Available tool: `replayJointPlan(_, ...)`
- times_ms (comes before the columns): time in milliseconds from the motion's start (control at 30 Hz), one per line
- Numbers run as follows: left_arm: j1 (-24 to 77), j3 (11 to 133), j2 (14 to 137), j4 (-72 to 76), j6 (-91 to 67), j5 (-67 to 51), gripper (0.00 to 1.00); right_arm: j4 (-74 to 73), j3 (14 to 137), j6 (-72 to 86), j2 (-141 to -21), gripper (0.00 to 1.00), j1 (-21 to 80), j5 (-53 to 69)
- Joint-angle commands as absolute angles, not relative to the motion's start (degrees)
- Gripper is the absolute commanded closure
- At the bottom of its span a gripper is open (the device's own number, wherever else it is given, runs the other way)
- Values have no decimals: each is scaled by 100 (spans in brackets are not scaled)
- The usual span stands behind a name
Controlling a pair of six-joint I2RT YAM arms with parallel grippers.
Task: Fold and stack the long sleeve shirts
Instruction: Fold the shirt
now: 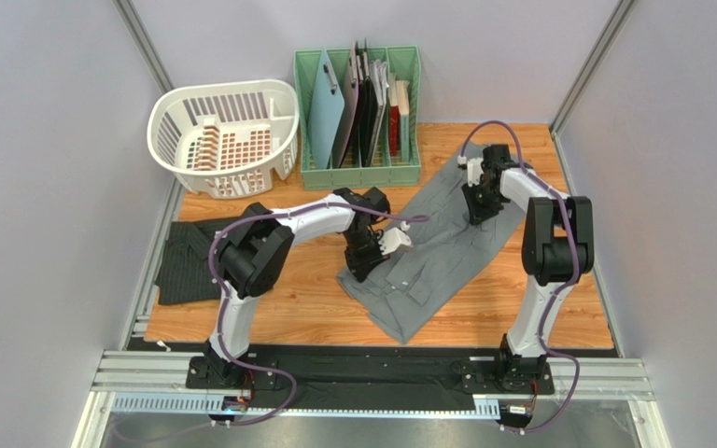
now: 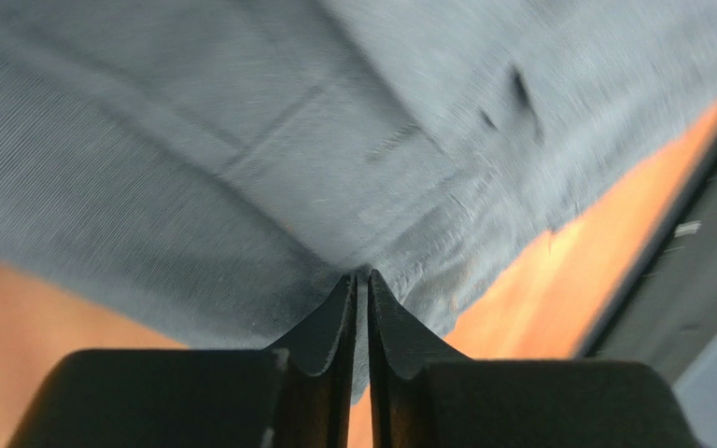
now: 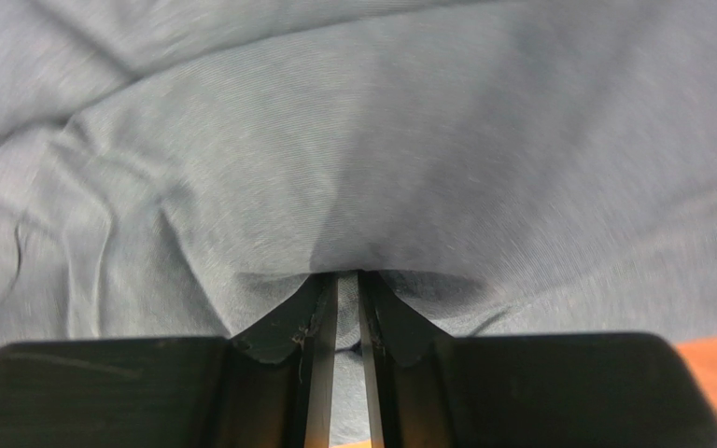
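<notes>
A grey shirt lies spread on the wooden table, its long axis on a diagonal from the far right, near a green file rack, down to the near centre. The left arm bends at its elbow and reaches right, and the left gripper is pressed together on a fold at the shirt's left edge. The right arm reaches away from its base and bends left at its elbow, and the right gripper points down, pinching puckered cloth on the far half. A dark pinstriped shirt lies folded at the table's left edge, below a white basket.
</notes>
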State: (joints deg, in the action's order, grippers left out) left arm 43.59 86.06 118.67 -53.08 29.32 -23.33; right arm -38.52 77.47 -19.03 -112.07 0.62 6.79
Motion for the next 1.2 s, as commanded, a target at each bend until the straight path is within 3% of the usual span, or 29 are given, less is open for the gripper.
replayJointPlan(0,5035,8620,12119,-5388,1937,-3389,89,-3261,8419,-2530,-12005,79,53,9)
replayJointPlan(133,5300,9298,12350,-5282,1643,-3613,86,-3427,9008,-2672,-12077,75,-184,227)
replayJointPlan(267,5063,8756,11173,-4607,1863,-3463,67,-3647,8913,-2742,-11175,69,-369,955)
replayJointPlan(433,4895,8271,10108,-4043,2328,-3446,52,-4278,8483,-3119,-10118,64,-580,1879)
replayJointPlan(567,4878,8515,10616,-4840,2909,-2831,57,-4983,7912,-3042,-9870,68,-475,1838)
replayJointPlan(833,4860,8700,11581,-4693,2277,-2901,60,-4220,6408,-2470,-9948,69,-26,1206)
replayJointPlan(1167,4887,9833,12787,-4904,1645,-3462,66,-3955,7408,-2610,-11582,74,-26,334)
